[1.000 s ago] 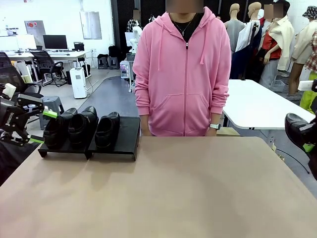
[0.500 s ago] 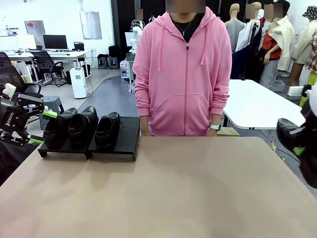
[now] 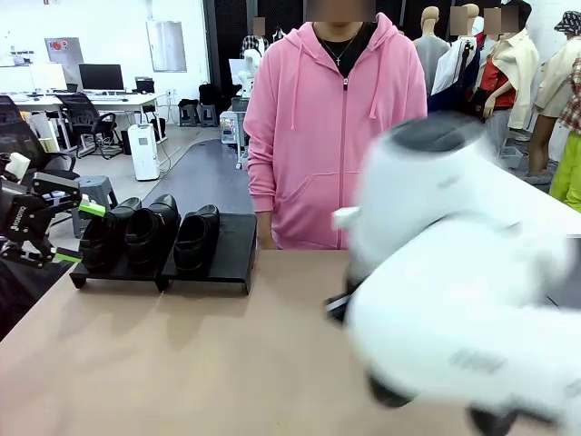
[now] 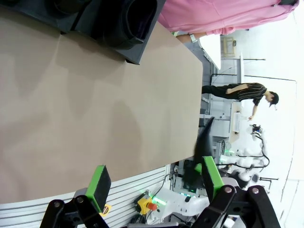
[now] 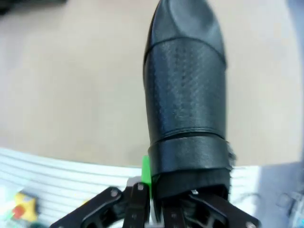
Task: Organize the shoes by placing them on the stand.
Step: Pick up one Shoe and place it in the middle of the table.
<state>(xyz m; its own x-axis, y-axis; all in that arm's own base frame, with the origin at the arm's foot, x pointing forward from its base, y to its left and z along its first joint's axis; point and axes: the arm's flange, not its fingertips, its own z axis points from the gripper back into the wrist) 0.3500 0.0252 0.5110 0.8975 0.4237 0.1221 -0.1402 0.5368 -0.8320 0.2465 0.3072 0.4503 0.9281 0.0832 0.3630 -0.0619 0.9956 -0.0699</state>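
Three glossy black shoes [image 3: 150,232] sit on the stand [image 3: 231,250] at the far left of the table [image 3: 227,363], toes away from the robot. Two are side by side on the left platform and one is on the left half of the right platform, leaving its right half bare. A person in a pink hoodie [image 3: 336,127] stands at the far edge of the table, hands not engaged.

The fourth shoe [image 5: 185,95] is in the right gripper [image 5: 161,209]. In the right wrist view its fingers are pinching the heel end of the upper, with the toe projecting away from the wrist over the tan table. In the front view the right arm [image 3: 454,300] is a blurred white mass across the right half of the picture, and the carried shoe cannot be picked out there.

The left gripper [image 3: 68,232] hangs at the left edge of the table just beside the stand, its fingers [image 4: 99,183] spread wide and holding nothing.

Handling assessment: the shoe looks moderately light, with a firm sole and a more pliable leather upper. The polished surface is likely slippery. Held by the heel rim alone, the long toe gives leverage, so it may sag or twist in the grip. The collar at the heel appears the soundest place to hold. The sloped platform could let a carelessly released shoe slide.
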